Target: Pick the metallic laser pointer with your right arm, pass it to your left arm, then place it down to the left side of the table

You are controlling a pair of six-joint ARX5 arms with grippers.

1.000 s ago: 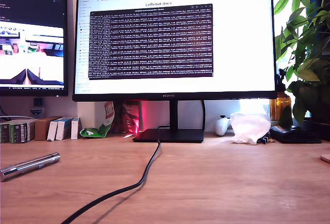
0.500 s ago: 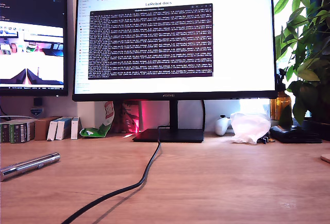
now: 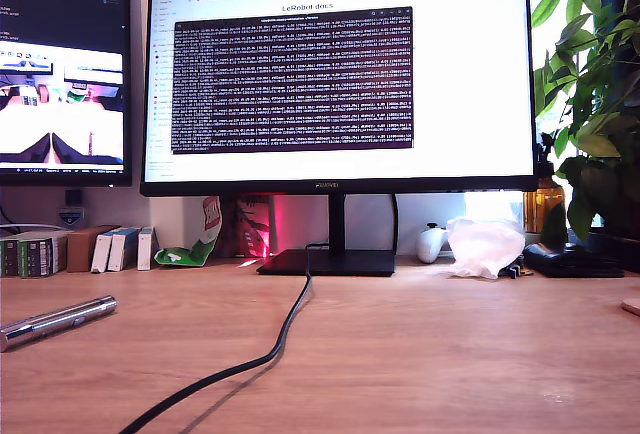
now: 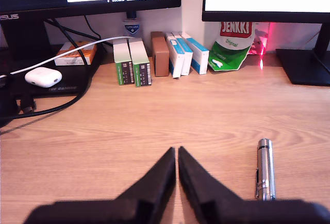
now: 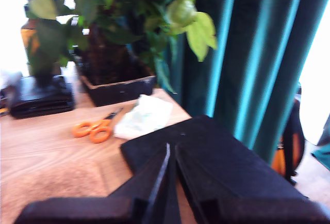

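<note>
The metallic laser pointer (image 3: 55,321) lies flat on the wooden table (image 3: 430,354) at the exterior view's left, with nothing holding it. In the first wrist view the laser pointer (image 4: 265,170) lies beside my first gripper (image 4: 177,150), a short way off. That gripper is shut, empty and low over the wood. My second gripper (image 5: 171,147) is shut and empty above a black mat (image 5: 221,157) at a table edge; no pointer shows there. Neither arm appears in the exterior view.
A black cable (image 3: 270,349) runs from the monitor stand (image 3: 330,262) across the table. Small boxes (image 4: 154,56) and a white earbud case (image 4: 43,77) line the back. Orange scissors (image 5: 94,129), a white tissue (image 5: 143,115) and a potted plant (image 5: 113,74) lie near my second gripper.
Nothing on the table has moved. Only the pictures on the monitors have changed slightly.
</note>
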